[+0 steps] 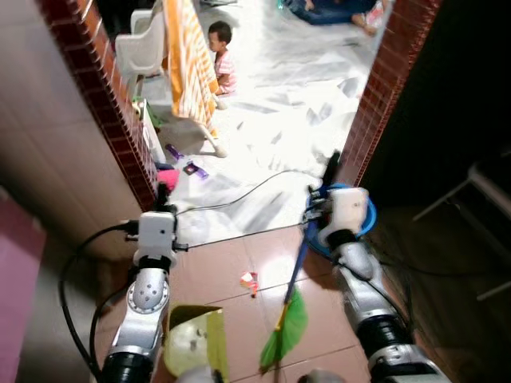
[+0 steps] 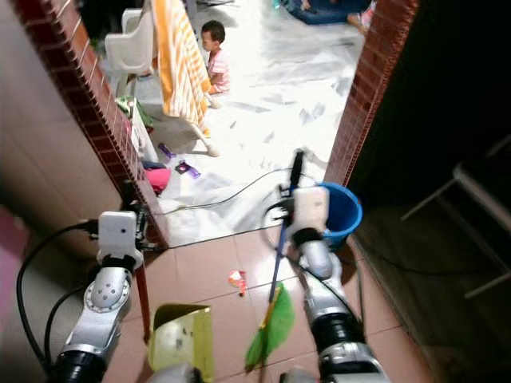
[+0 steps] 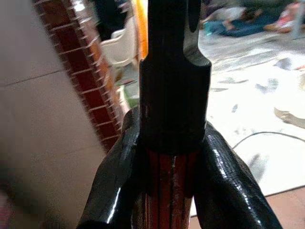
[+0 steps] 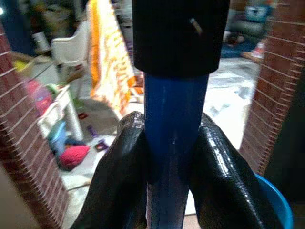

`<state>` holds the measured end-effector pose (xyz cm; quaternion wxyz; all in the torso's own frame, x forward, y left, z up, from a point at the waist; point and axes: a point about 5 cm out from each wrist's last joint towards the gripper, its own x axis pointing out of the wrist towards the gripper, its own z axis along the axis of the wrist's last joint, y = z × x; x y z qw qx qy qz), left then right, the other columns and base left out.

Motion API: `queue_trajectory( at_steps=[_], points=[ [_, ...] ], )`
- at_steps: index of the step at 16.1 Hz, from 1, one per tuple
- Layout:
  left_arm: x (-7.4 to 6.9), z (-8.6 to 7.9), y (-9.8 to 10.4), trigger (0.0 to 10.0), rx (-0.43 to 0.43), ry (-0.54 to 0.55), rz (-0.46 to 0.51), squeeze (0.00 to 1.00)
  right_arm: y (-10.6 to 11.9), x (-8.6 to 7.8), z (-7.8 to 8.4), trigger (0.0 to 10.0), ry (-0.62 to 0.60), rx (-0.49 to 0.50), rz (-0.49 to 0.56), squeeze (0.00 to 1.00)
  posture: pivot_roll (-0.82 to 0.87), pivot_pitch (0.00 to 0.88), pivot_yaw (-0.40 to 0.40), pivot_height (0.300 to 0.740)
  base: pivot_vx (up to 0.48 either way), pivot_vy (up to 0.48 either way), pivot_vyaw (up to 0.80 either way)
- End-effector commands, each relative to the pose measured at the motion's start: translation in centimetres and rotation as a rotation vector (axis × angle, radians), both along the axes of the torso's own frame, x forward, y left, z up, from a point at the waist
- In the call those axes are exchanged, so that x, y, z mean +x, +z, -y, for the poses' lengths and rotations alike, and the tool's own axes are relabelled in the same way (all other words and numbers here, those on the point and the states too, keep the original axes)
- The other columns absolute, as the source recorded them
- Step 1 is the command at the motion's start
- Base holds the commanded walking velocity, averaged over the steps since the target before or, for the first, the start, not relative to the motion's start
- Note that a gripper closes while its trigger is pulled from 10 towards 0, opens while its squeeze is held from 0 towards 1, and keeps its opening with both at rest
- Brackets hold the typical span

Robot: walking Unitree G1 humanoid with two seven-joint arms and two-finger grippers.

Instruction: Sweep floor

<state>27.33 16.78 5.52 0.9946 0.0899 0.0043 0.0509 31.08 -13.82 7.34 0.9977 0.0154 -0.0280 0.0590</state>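
Step in hand: sweeping, with both implements already held and a scrap awaiting collection.

Right tool (image 4: pixel 171 157): closed on the blue-handled broom with green bristles (image 1: pixel 284 329); the blue shaft is seen pinched between the two black fingers (image 4: pixel 119 171), below a black end cap. The bristles rest on the terracotta tiled floor (image 1: pixel 231 267), near and right of centre.

Left tool (image 3: pixel 174 162): closed on the red ribbed handle (image 2: pixel 142 299) of the yellow-green plastic dustpan (image 2: pixel 182 339), which is set on the tiles at the near left.

Task's thing: a small red-and-white litter scrap (image 1: pixel 249 281) lies on the tiles between broom and dustpan, slightly farther off than both.

Surroundings: red brick doorway pillars; a blue plastic bucket (image 2: pixel 345 211) just beyond the right arm; a black cable (image 1: pixel 239 195) across the far white marble floor; a seated child (image 1: pixel 220 56) far off.

Next move, as judged: the bristles are to be carried beyond the scrap and drawn leftward and nearer, toward the dustpan mouth, which must be kept flat to the floor.
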Motion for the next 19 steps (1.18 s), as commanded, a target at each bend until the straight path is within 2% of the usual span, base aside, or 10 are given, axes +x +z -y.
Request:
queue_trajectory(
  at_steps=[1, 2, 3, 4, 7, 10, 12, 14, 19],
  points=[
    [0.4, -0.5, -0.2, 10.0, 0.010, 0.023, -0.032, 0.00, 0.2, 0.1, 0.2, 10.0, -0.030, 0.025, 0.020, 0.00, -0.04, 0.000, 0.111, 0.740, 0.000, 0.000, 0.00],
    [1.1, -0.2, 0.2, 10.0, 0.008, -0.029, -0.043, 0.00, 0.0, -0.2, 0.4, 10.0, -0.057, 0.040, 0.014, 0.00, -0.05, 0.000, 0.126, 0.740, 0.000, 0.000, 0.00],
    [1.5, -0.2, 0.7, 10.0, 0.074, -0.098, -0.025, 0.00, -0.4, -0.8, 0.0, 10.0, -0.048, 0.042, 0.009, 0.00, -0.05, 0.000, 0.114, 0.740, 0.000, 0.000, 0.00],
    [1.5, -0.2, 0.7, 10.0, 0.081, -0.104, -0.020, 0.00, -0.5, -0.9, -0.1, 10.0, -0.045, 0.042, 0.008, 0.00, -0.05, 0.000, 0.114, 0.740, 0.000, 0.000, 0.00],
    [1.5, 0.4, 0.6, 10.0, 0.050, -0.070, -0.013, 0.00, -0.4, -0.9, -0.6, 10.0, 0.019, 0.028, 0.004, 0.00, -0.03, 0.000, 0.067, 0.740, 0.000, 0.000, 0.15],
    [1.7, 0.3, 1.5, 10.0, 0.013, -0.005, 0.032, 0.00, 1.1, 0.4, -1.5, 10.0, 0.089, 0.009, 0.047, 0.00, 0.01, 0.000, 0.022, 0.740, 0.000, 0.000, 0.80],
    [1.7, 0.1, 1.8, 10.0, 0.011, 0.007, 0.043, 0.00, 1.5, 0.7, -2.0, 10.0, 0.111, 0.004, 0.057, 0.00, 0.02, 0.000, 0.014, 0.740, 0.270, 0.000, 0.68],
    [1.0, -0.1, 1.3, 10.0, -0.016, 0.031, 0.026, 0.00, 2.1, 0.7, -3.0, 10.0, 0.167, 0.006, 0.099, 0.00, 0.03, 0.000, 0.004, 0.740, 0.319, 0.000, 0.00],
    [0.9, 0.4, 1.1, 10.0, -0.028, 0.017, 0.033, 0.00, 2.2, 0.5, -3.3, 10.0, 0.208, -0.016, 0.107, 0.00, 0.02, 0.000, -0.011, 0.740, 0.417, 0.000, 0.00]
  ],
)
